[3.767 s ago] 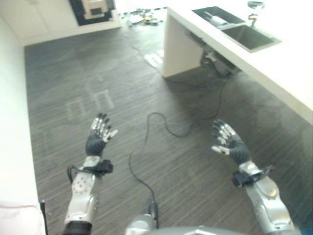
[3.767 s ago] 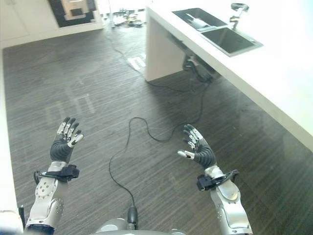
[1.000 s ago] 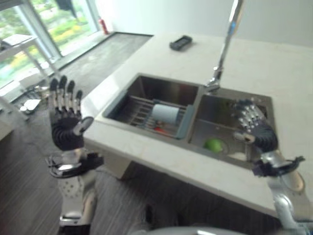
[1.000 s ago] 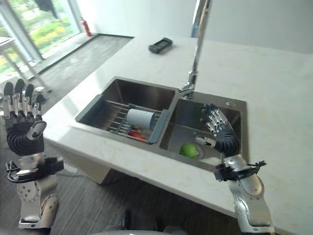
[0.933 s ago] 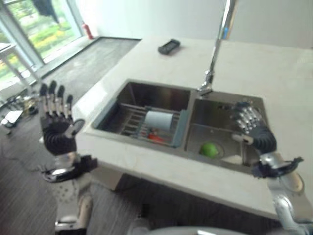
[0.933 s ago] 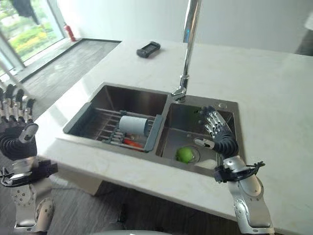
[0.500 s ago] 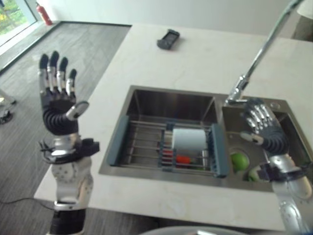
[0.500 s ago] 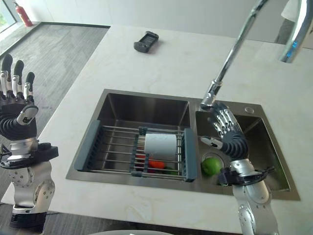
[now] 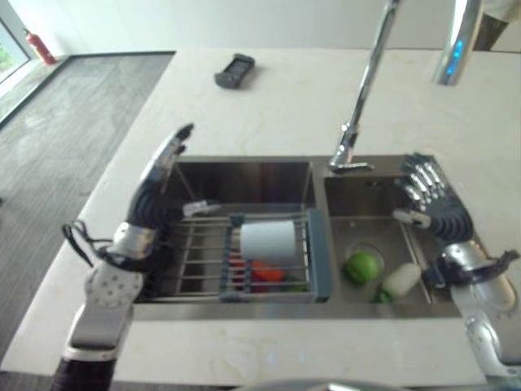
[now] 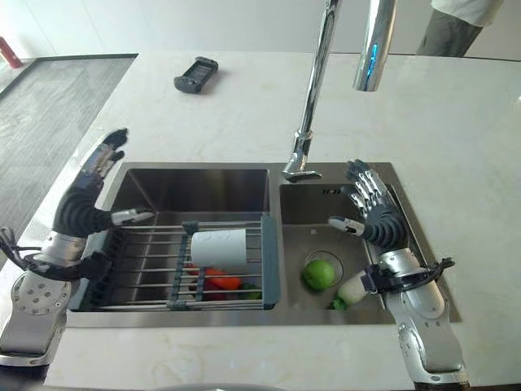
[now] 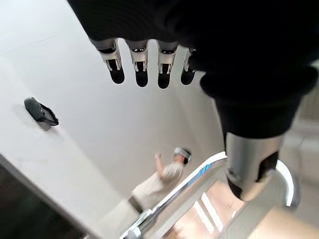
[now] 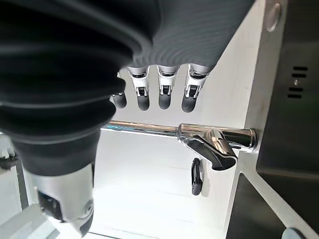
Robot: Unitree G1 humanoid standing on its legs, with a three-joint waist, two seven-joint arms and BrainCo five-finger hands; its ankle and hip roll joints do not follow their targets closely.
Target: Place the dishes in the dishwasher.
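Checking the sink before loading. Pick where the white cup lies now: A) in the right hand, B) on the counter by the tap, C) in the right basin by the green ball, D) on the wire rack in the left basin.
D: the white cup lies on its side on the wire rack in the left basin, while the right hand is open and holds nothing.

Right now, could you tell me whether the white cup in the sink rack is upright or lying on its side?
On its side: the white cup lies across the rack's bars.
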